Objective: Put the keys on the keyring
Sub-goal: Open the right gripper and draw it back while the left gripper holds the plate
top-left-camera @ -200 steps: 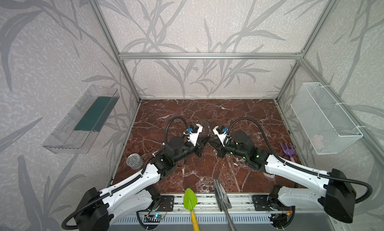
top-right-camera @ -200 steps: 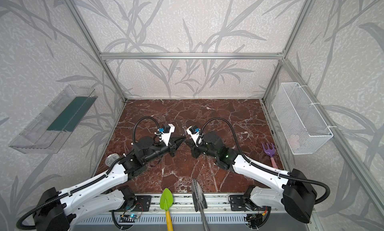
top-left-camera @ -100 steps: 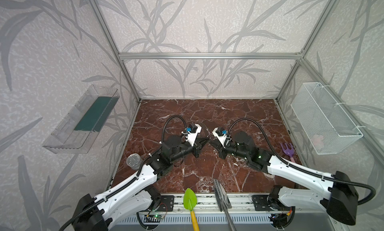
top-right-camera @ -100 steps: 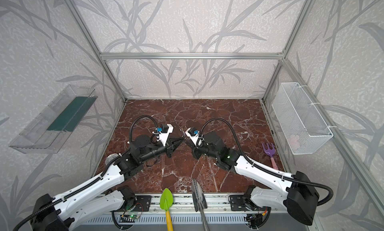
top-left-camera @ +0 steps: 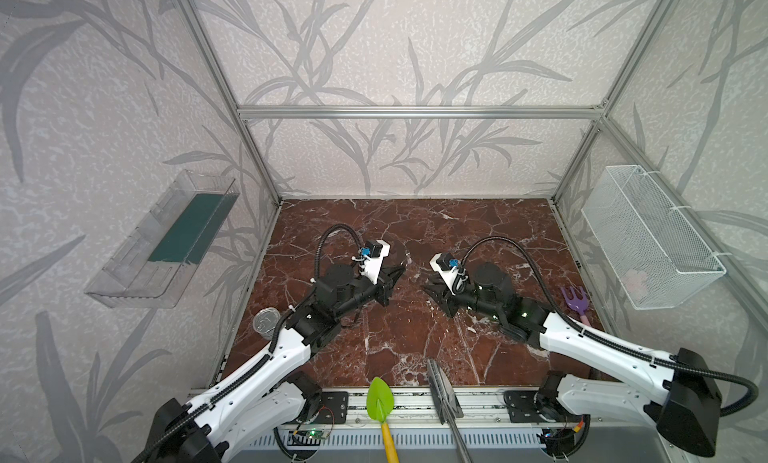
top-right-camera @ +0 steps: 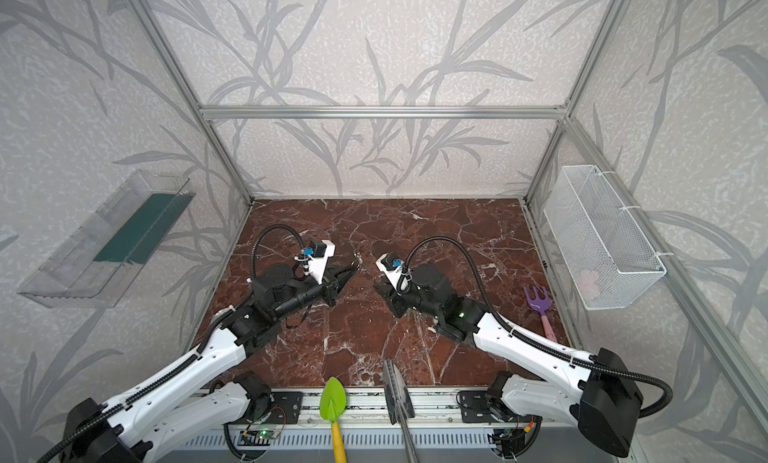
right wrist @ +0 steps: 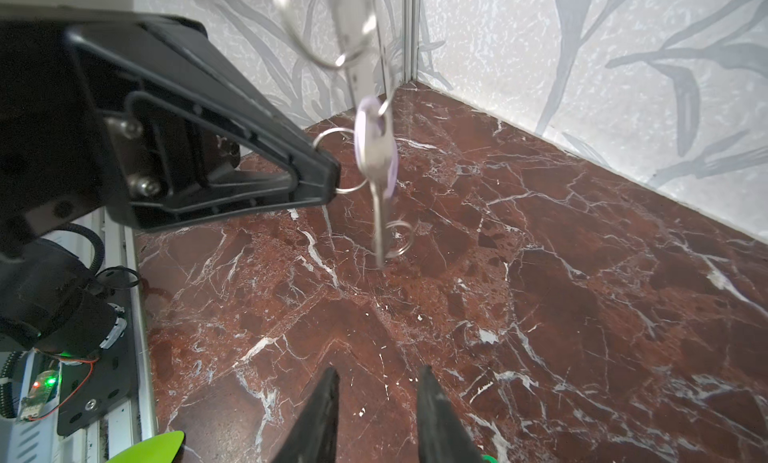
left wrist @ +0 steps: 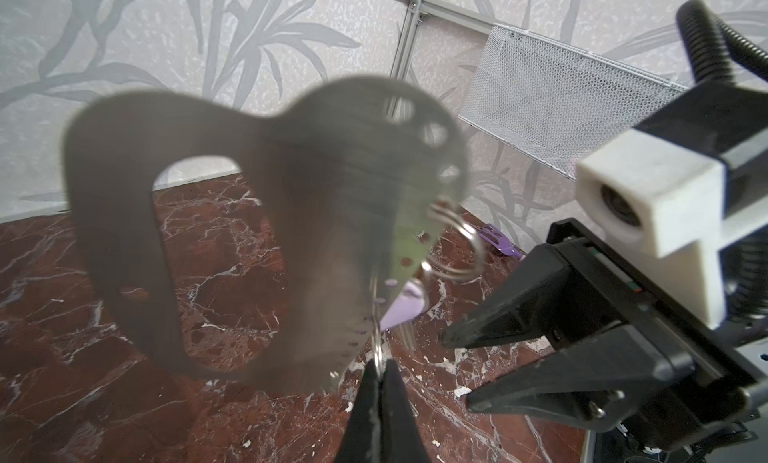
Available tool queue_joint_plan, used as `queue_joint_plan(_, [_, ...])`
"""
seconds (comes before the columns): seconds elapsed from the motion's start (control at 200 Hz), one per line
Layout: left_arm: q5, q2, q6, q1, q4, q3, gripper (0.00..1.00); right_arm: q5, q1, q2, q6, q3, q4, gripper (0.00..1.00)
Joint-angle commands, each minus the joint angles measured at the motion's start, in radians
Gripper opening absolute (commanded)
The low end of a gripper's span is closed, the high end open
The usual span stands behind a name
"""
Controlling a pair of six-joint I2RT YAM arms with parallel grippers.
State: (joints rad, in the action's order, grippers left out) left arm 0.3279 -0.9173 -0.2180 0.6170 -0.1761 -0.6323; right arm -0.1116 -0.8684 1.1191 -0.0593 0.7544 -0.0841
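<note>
Left tool pinching thin ring of keyring, held above mid-surface, lilac key dangling. Right tool spread, empty. Risk: slender ring slipping out, bundle dropping.

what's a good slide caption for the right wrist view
Lilac key dangling from thin rings beside the shut left gripper pinching a ring, above the marble table, right gripper open and empty.

L tool & R tool apart mid-table, can left edge
</note>
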Motion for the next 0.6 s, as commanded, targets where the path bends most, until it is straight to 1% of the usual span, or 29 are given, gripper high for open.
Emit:
queue_joint_plan(0.0, [-0.03,0.005,0.041,0.0,0.02,-0.049,0.0,0.019,0.005,-0.04,-0.007,0.017,0.025,0.35])
queue_joint_plan(0.185, [-0.005,-0.008,0.076,0.0,0.076,-0.07,0.0,0.022,0.016,-0.067,-0.019,0.074,0.06,0.4])
queue_joint_plan(0.375, [0.002,-0.004,0.074,0.0,0.053,-0.056,0.0,0.009,0.035,-0.047,-0.03,0.149,0.086,0.43])
queue_joint_plan(0.595, [0.03,-0.009,0.082,0.0,0.032,-0.048,0.0,0.037,0.049,-0.009,-0.048,0.218,0.086,0.48])
